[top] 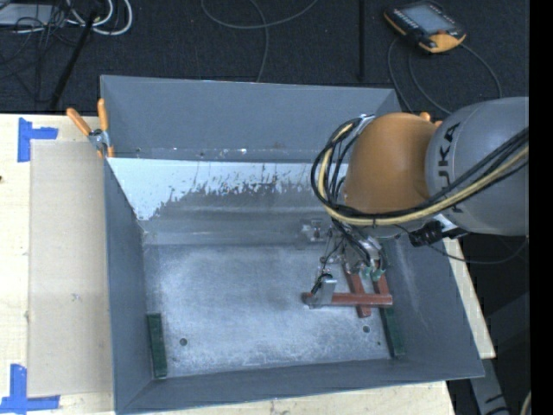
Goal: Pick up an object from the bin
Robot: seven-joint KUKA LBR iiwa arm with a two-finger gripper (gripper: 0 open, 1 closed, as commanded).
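Observation:
My gripper (335,275) hangs low over the right part of the bin floor, under the orange wrist cover. Right beneath and beside it lies a reddish-brown piece (363,300) with three flat bars showing. One bar runs left to right and the two others run front to back. The gripper's lower end reaches down at the left end of that piece, close to or touching it; I cannot tell which. A dark green strip (393,330) lies just in front of the piece along the right wall.
Another dark green strip (155,346) lies near the front left corner of the bin floor. The arm and its cables cover the bin's back right corner.

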